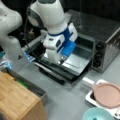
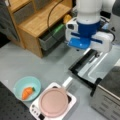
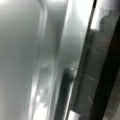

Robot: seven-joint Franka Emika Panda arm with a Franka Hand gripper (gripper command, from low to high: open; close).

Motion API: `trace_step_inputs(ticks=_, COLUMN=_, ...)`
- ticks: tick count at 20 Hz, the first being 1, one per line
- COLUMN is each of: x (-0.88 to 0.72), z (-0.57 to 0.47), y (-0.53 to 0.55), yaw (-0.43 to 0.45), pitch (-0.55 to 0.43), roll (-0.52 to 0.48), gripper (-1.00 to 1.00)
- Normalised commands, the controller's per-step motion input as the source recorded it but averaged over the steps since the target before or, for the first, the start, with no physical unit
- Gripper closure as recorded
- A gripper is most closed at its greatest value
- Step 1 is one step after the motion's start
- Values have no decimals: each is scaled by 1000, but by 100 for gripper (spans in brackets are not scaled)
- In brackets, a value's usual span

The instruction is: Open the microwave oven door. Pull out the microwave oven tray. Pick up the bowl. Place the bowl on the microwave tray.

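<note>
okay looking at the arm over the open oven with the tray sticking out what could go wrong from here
The gripper sits low at the microwave oven tray, which juts over the lowered microwave oven door; it might scrape or tip the tray. The bowl stands close beside the pink dish, so a later grasp could bump that dish.

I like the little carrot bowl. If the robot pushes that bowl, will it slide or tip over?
The bowl probably slides rather than tips: it looks low and wide on the smooth grey table. It seems light. The orange carrot inside might roll about. The pincer is over the tray.
</note>
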Motion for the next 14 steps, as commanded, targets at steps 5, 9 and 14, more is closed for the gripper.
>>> trace_step_inputs(ticks=5, x=580, z=224, y=-180, yaw=14, pitch=206, roll=-165, gripper=-100)
trace_step_inputs(ticks=9, x=426, z=187, y=-100, yaw=29, pitch=207, roll=-130, gripper=-100)
trace_step_inputs(ticks=14, x=311, z=167, y=-64, yaw=42, pitch=216, roll=-125, gripper=-100)
